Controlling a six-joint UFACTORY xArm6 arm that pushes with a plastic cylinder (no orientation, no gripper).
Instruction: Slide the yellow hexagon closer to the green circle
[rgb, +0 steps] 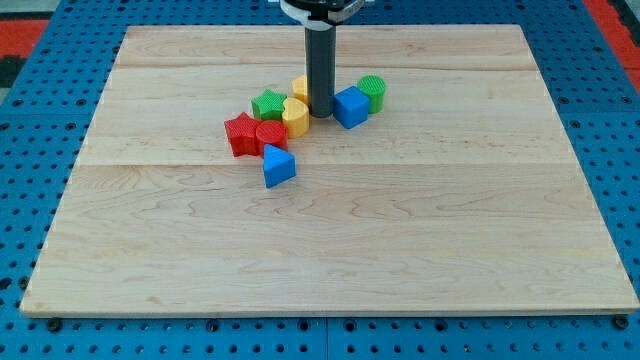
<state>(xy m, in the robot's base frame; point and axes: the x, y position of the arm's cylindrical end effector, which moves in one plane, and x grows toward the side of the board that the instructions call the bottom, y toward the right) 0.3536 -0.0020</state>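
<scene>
- Mid-push, by the look of it: my tip (321, 113), a bare dark rod holding nothing, planted between the yellow hexagon block (300, 88) and the blue cube block (350, 106).
- Yellow hexagon half hidden behind the rod, near the green circle block (373, 90), not touching.
- Next move likely: round to the hexagon's left, then a nudge toward the view's right.

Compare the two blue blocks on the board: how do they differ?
The blue cube has square faces; the blue triangle is a wedge. The cube sits further toward the view's top, just right of my tip and against the green circle; the triangle lies lower left, just below the red blocks. Both are the same blue and of similar size.
</scene>
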